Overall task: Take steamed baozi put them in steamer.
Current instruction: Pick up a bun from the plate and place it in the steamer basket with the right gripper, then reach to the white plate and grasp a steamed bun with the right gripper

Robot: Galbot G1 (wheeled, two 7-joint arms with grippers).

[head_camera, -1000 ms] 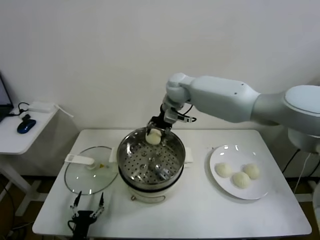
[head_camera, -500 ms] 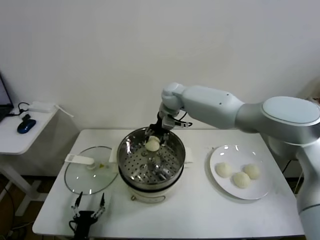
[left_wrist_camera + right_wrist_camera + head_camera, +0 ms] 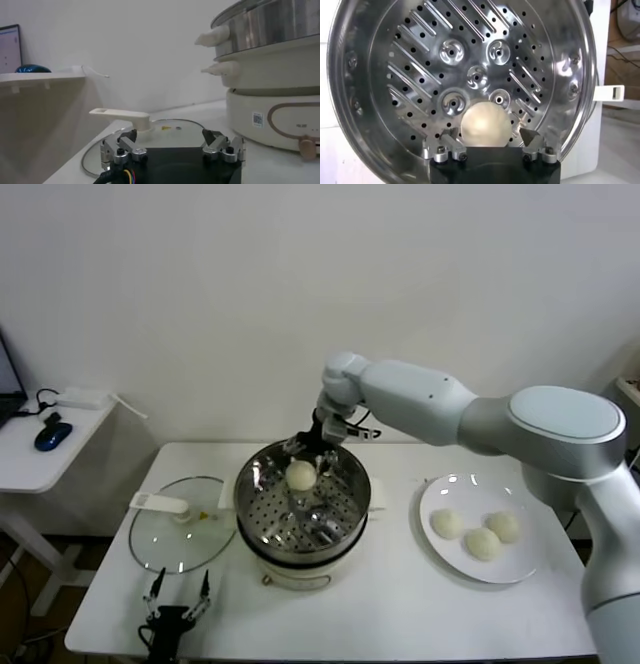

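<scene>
Baozi [image 3: 301, 475] number one lies on the perforated floor of the steamer [image 3: 262, 514], toward its far wall; the right gripper [image 3: 312, 452] hangs just above it with jaws spread and nothing pinched, so the bun looks released. In the right wrist view the bun [image 3: 486, 125] shows between the open jaw tips, resting on the holes. Three more buns [image 3: 481, 533] wait on the white plate [image 3: 442, 565] near the worktop's right edge, well apart from the steamer. A glass lid [image 3: 181, 536] lies flat toward the left edge, clear of the route. The left gripper [image 3: 173, 598] sits parked at the front-left edge, jaws spread, empty.
</scene>
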